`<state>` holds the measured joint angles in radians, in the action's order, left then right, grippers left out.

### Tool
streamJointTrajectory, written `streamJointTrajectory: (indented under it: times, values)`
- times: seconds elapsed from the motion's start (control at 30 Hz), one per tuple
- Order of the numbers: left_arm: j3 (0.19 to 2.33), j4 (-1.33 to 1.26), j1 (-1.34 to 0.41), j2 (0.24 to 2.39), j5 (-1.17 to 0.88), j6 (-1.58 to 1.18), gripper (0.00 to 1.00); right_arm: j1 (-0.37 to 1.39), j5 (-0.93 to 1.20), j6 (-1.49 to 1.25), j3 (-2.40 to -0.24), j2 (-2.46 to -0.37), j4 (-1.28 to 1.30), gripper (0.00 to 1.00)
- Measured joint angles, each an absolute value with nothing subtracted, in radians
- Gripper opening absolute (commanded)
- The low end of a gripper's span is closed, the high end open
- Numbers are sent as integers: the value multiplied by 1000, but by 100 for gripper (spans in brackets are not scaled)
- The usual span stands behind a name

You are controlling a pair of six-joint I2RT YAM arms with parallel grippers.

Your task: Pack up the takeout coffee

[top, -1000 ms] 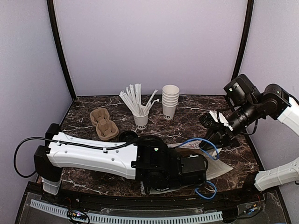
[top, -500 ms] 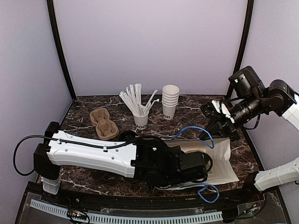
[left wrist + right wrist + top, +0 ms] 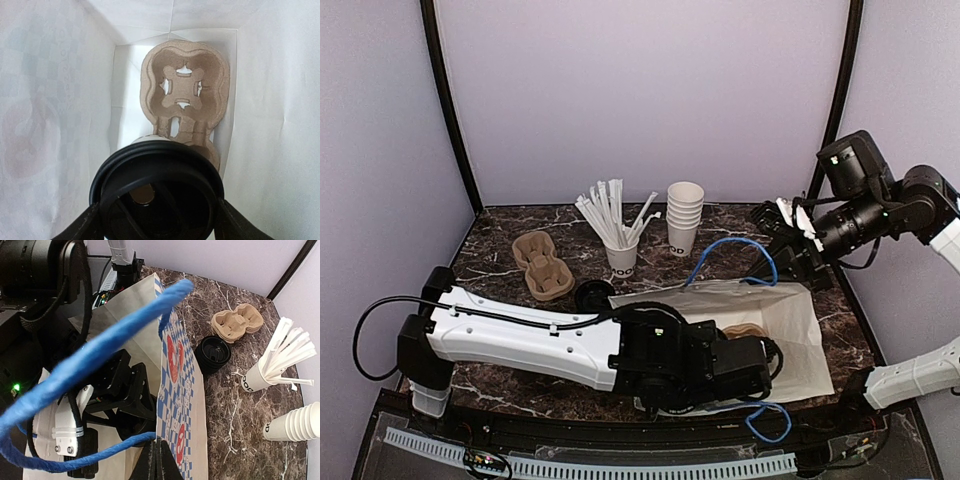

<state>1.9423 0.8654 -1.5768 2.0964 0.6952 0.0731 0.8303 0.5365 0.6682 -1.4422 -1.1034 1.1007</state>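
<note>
The takeout coffee shows in the left wrist view as a round black lid [image 3: 157, 192] with a sliver of white cup behind it. My left gripper [image 3: 157, 227] is shut on it, one finger at each side of the lid. It sits inside the white paper bag [image 3: 50, 100], just short of a brown pulp carrier [image 3: 185, 95] lying deeper in. My right gripper [image 3: 157, 460] is shut on the bag's checked rim [image 3: 175, 390] beside the blue rope handle [image 3: 100, 355]. From above, the bag [image 3: 800, 330] lies open around my left gripper [image 3: 745, 355].
At the back of the marble table [image 3: 500, 255] stand a cup of white straws [image 3: 620, 255] and a stack of white cups [image 3: 684, 218]. Spare pulp carriers [image 3: 542, 265] and stacked black lids [image 3: 594, 294] lie to the left. My right gripper [image 3: 790, 245] hangs near the right wall.
My right gripper has closed on the bag's rim and risen back, pulling the flat bag up and open. My left arm has reached farther right into the bag with the cup.
</note>
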Motion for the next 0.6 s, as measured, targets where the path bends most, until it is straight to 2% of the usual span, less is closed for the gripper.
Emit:
streamJointTrajectory:
  times: [0.33, 0.6]
  values:
    - [1942, 852, -1583, 2096, 692, 68, 10, 810, 657, 693, -1456, -1113, 1151, 0]
    - [1930, 821, -1561, 2090, 663, 67, 13, 811, 656, 694, -1406, -1104, 1126, 0]
